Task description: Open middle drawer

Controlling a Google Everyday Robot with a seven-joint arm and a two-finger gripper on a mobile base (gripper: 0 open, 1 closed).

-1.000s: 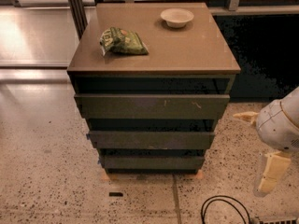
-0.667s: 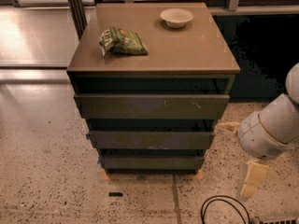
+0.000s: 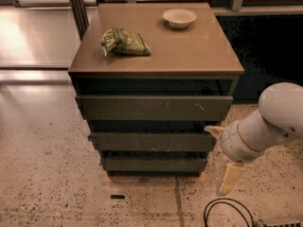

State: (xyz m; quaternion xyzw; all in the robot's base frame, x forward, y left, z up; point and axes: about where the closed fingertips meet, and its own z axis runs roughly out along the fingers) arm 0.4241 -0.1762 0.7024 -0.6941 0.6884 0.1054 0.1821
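Middle drawer (image 3: 151, 142) looks shut; your hand (image 3: 217, 161) sits at its right end, fingers (image 3: 230, 178) spread wide, holding nothing. Green bag (image 3: 124, 41) print unreadable.

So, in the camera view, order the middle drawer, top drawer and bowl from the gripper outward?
1. Middle drawer, beside the open gripper, at its right end.
2. Top drawer, just above.
3. Bowl, far back on the cabinet top.
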